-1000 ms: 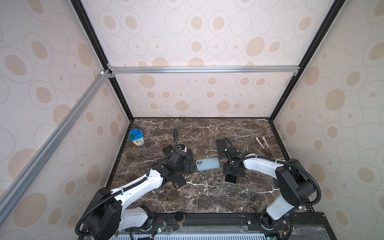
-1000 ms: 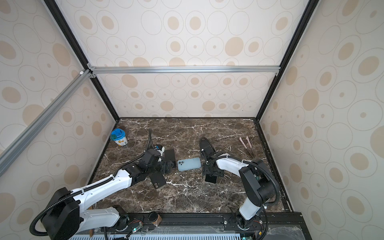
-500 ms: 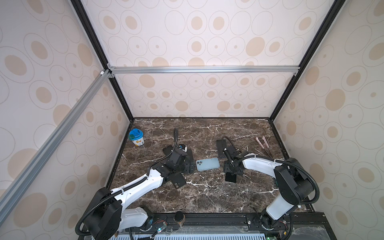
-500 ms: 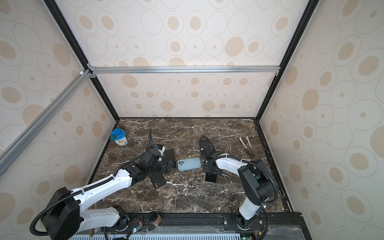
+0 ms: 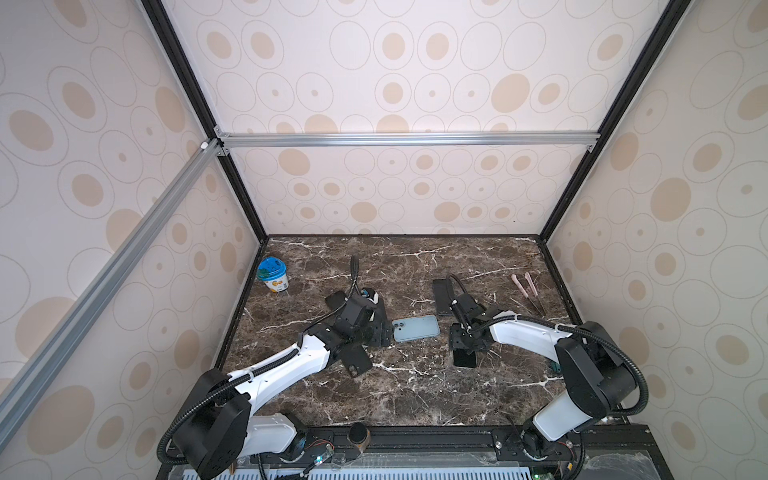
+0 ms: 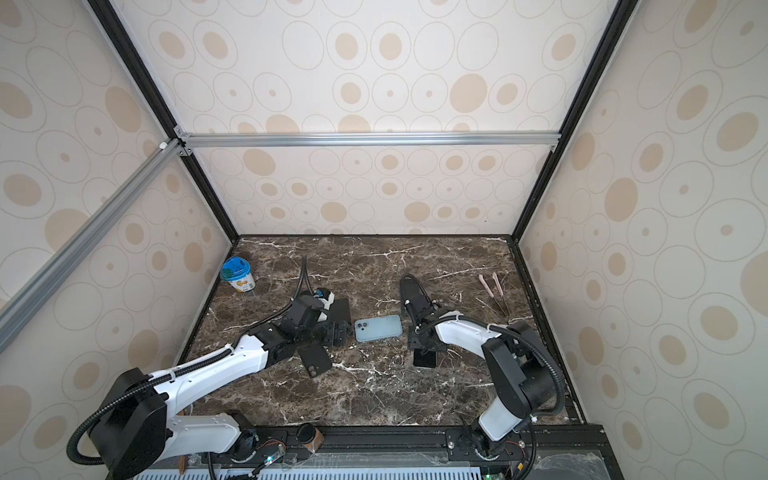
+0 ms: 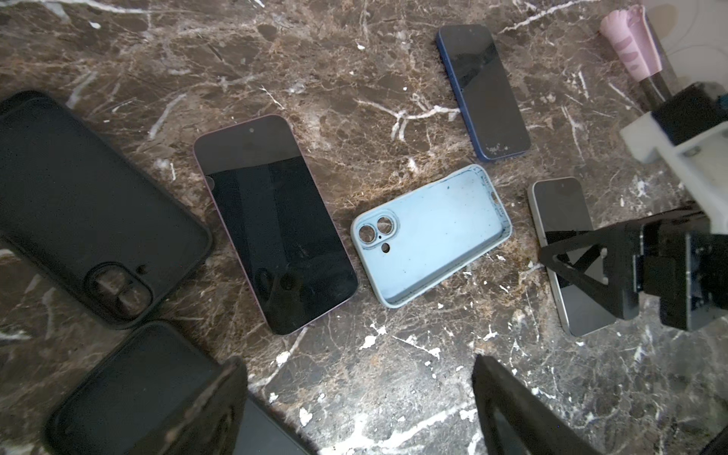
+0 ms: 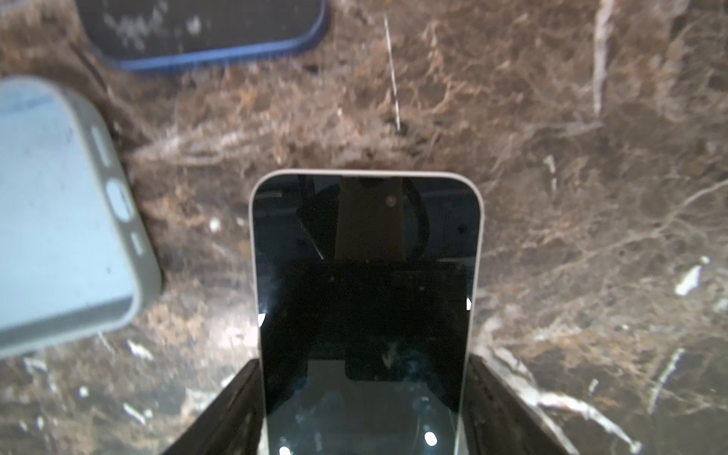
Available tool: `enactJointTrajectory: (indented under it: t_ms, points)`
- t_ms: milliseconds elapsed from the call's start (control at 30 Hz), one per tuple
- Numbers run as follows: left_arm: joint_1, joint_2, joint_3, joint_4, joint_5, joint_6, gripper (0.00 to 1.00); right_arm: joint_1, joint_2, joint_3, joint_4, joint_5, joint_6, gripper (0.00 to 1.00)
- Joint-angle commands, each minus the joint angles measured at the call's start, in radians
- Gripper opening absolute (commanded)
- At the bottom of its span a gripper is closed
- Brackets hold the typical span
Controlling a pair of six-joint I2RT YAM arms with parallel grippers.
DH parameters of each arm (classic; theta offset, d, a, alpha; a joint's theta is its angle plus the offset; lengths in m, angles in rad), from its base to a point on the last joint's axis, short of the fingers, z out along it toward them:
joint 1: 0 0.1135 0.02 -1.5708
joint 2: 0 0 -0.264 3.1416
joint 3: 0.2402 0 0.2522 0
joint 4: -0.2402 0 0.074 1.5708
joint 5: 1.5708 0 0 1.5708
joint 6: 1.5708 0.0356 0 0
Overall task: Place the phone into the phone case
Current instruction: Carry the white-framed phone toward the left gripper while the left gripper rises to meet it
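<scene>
Straddling a pale-rimmed phone (image 8: 366, 275) that lies screen-up and flat on the marble table (image 5: 415, 399), the right claw (image 8: 364, 360) sets one finger along each long edge and appears to pinch it between them. The light blue phone case (image 7: 429, 236) sits open side up near the middle of the table. It is just beside the phone on the side toward the left arm, with a strip of bare stone between the two. In both top views the case's long axis runs across the table while the phone's runs front to back, so they lie roughly crosswise. The case's short end with the port cut-outs faces the phone, and its camera hole faces away. On that layout the right arm is plainly the nearer to the phone. The coming move looks to be a lift, a turn to bring the long axes into line, and a sideways carry over the case. The left claw (image 7: 356, 360) hangs wide open and empty at the camera end of the case, near a pink-edged phone (image 7: 272, 220) and two black cases (image 7: 78, 189), well placed to steady it. A dark blue phone (image 7: 484, 90) lies farther back, untouched.
</scene>
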Motion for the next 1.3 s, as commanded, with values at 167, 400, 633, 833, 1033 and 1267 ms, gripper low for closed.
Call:
enactJointTrajectory:
  t_ms: [167,400,633,833,1033,1267]
  points:
    - [0.060,0.010,0.085,0.050,0.194,0.022,0.90,0.015,-0.146,0.008,-0.006,-0.029,-0.148,0.22]
    - [0.107,0.024,0.134,0.078,0.384,0.036,0.89,0.051,-0.256,0.024,0.043,-0.085,-0.274,0.14]
    - [0.122,0.052,0.153,0.114,0.539,0.025,0.86,0.109,-0.325,0.044,0.084,-0.177,-0.386,0.13]
    - [0.124,0.057,0.156,0.121,0.614,0.016,0.84,0.179,-0.367,0.091,0.084,-0.191,-0.463,0.13]
    - [0.125,0.035,0.133,0.173,0.691,-0.020,0.78,0.244,-0.360,0.149,0.060,-0.147,-0.526,0.13]
    - [0.131,0.007,0.067,0.314,0.777,-0.120,0.69,0.287,-0.359,0.185,0.054,-0.125,-0.561,0.13]
